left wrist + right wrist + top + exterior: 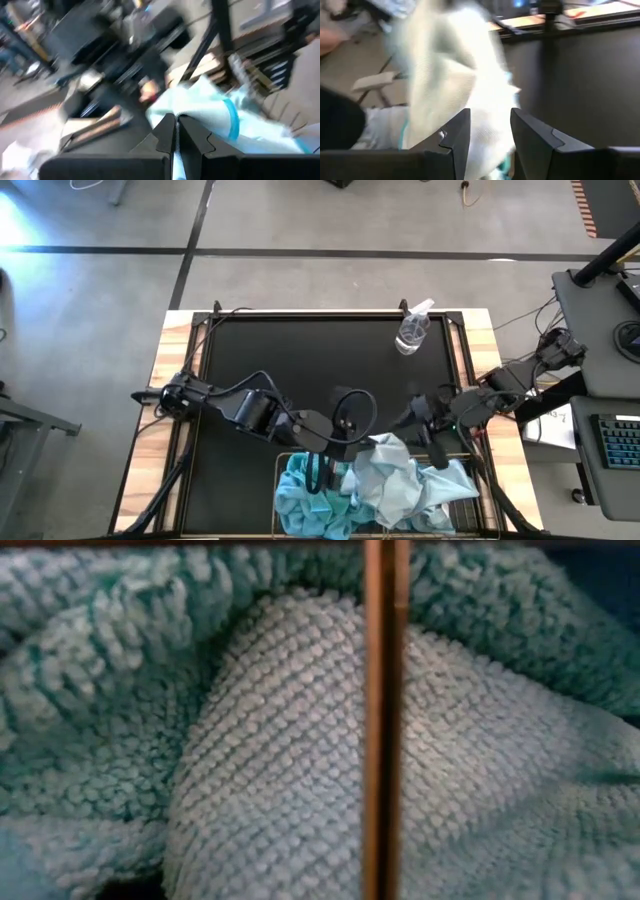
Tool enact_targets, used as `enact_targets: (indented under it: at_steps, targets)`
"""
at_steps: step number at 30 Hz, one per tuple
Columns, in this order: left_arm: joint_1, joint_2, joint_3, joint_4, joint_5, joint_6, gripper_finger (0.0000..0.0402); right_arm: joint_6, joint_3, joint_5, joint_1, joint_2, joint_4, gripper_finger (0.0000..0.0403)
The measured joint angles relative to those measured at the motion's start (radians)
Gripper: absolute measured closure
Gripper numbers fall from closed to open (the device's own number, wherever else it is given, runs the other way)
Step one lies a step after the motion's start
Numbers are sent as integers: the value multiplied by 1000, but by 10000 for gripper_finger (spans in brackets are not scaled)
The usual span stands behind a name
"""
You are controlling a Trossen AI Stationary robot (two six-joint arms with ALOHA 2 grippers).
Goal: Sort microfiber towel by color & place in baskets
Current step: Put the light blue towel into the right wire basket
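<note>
Two grippers worked close together over the pile of towels at the near edge of the table. The left gripper [174, 131] was squeezed tight on a pale towel [207, 112], pinching just a thin bit of it. The right gripper [490, 135] had its fingers spread wide, and another part of a pale towel [452, 75] hung between them. It was not easy to tell if those fingers truly pressed on the cloth or only stood around it.

From above, the pale towels [395, 475] lay heaped on the turquoise towels [310, 500], all bunched up in and over the wire baskets [279, 470]. The low view showed only fuzzy cloth pressed up against a basket wire [385, 720].

Things could go wrong from here. If both grippers had the same towel and pulled apart, it might stretch tight or slip out. The thin pinch on the left could let go if the cloth snagged on the wire. A turquoise towel could also cling to the pale one and ride along into the wrong basket. A spray bottle [413, 330] stood far off and was safe.
</note>
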Motion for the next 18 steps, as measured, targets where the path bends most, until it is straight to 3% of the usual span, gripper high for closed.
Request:
enact_targets:
  at_steps: [8,18]
  targets:
    - [2,-18,0,-86,-56,-50,402,-65,4,-34,49,67,21,268]
    - [4,-20,0,-106,-58,-54,402,-141,143,-34,50,130,28,268]
